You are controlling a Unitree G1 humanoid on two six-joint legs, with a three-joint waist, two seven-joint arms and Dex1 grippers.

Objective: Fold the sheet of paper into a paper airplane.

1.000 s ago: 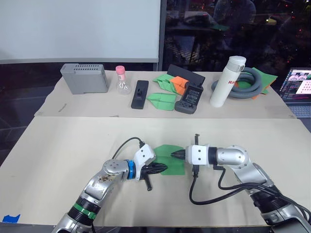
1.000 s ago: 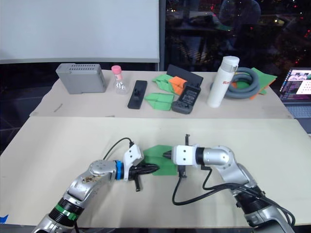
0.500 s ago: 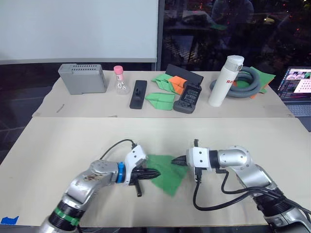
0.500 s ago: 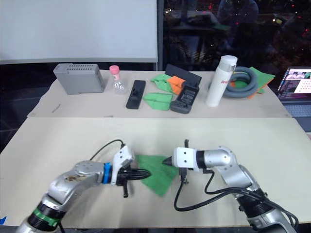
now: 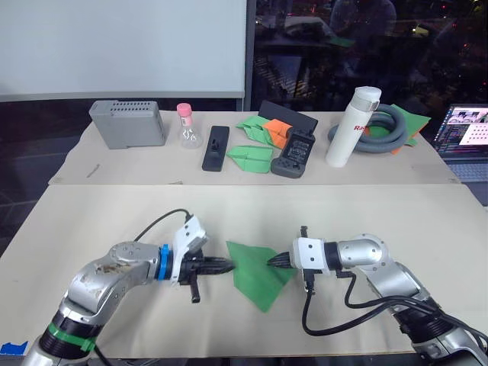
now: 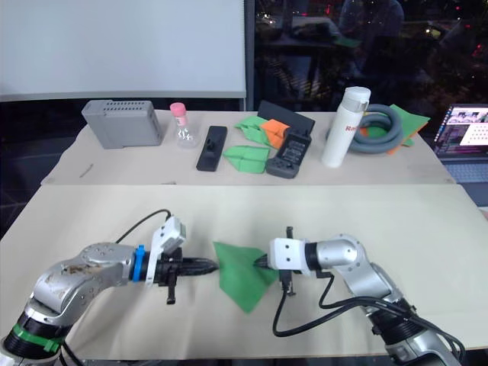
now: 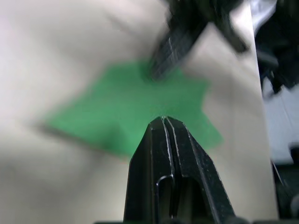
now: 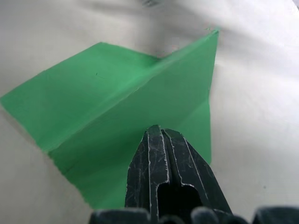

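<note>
Only the right pincer meets the sheet of paper (image 5: 257,268); the left one is raised off it. The paper lies on the bench (image 5: 107,221), a green wedge with a ridge running through it and one point aimed toward the robot.

The left pincer (image 5: 226,264) has its fingers pressed together with nothing between them; its tip is in the air by the paper's left edge, not touching it. The right pincer (image 5: 274,261) is also closed, its tip resting on the paper near the ridge, and the right wrist view shows no paper caught between the fingers, so it appears to press, not grip.

The fold is partway done: creases show, but the wedge is not yet a finished plane. Beyond the paper, well apart, lie finished green darts (image 5: 252,156) and a white bottle (image 5: 351,128).
</note>
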